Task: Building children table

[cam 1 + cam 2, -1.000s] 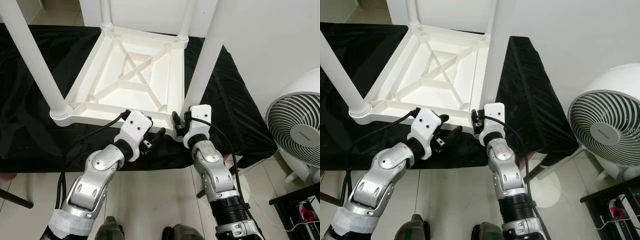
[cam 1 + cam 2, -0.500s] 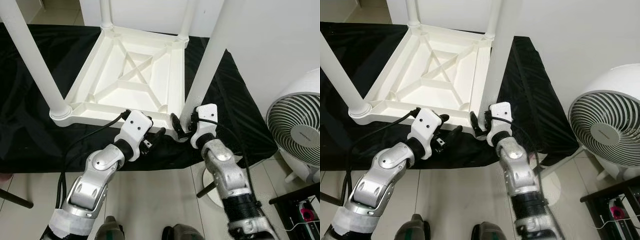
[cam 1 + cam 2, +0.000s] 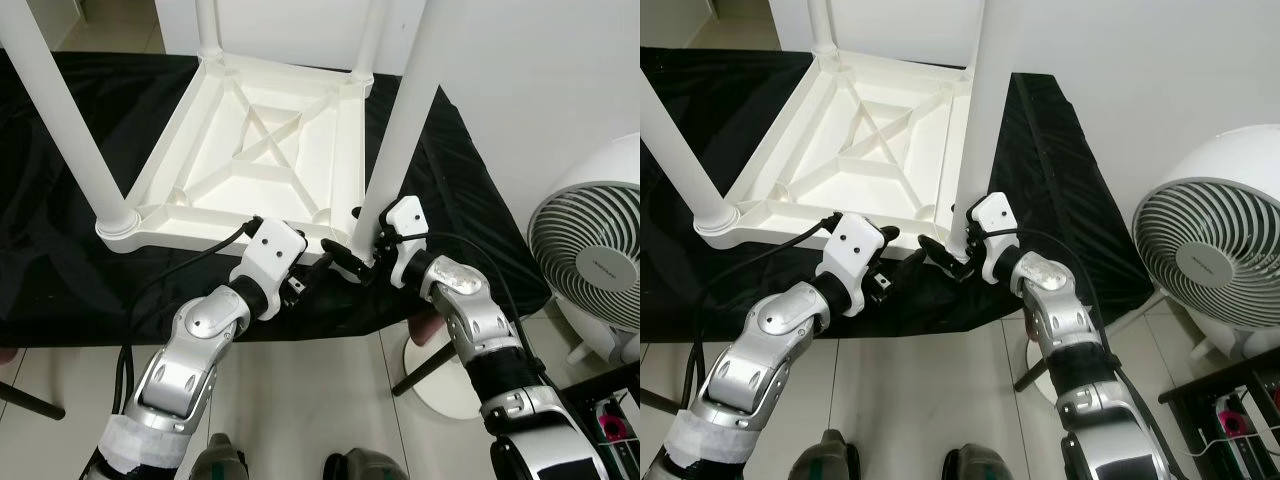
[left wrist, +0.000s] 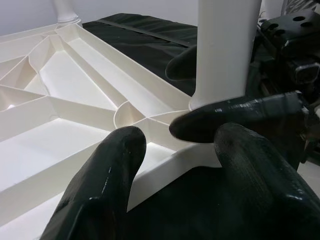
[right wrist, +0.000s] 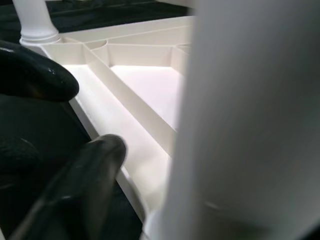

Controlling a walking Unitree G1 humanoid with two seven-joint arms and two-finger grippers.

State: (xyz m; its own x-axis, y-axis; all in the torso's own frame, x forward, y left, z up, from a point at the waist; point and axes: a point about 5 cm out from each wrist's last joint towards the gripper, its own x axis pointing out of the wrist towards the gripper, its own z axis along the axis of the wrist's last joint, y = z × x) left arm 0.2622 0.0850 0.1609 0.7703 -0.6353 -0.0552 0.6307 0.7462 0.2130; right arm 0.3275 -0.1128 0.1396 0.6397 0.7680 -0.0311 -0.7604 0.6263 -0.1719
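Left eye view: right tool (image 3: 352, 262) spread around table leg (image 3: 400, 130); left tool (image 3: 312, 272) spread beside it.

Both head eyes look down from above (nearly the same scene); both wrist cameras sit close, sharing the upturned white plastic table's (image 3: 262, 150) near-right corner.

**Legible markings: none confirmed**

One candidate only. The white fan (image 3: 597, 268) at the robot's right carries a small grey mark on its round hub badge (image 3: 1207, 255), too small to read in either head view. No text, number, brand or sign is readable on any other item in the four views.
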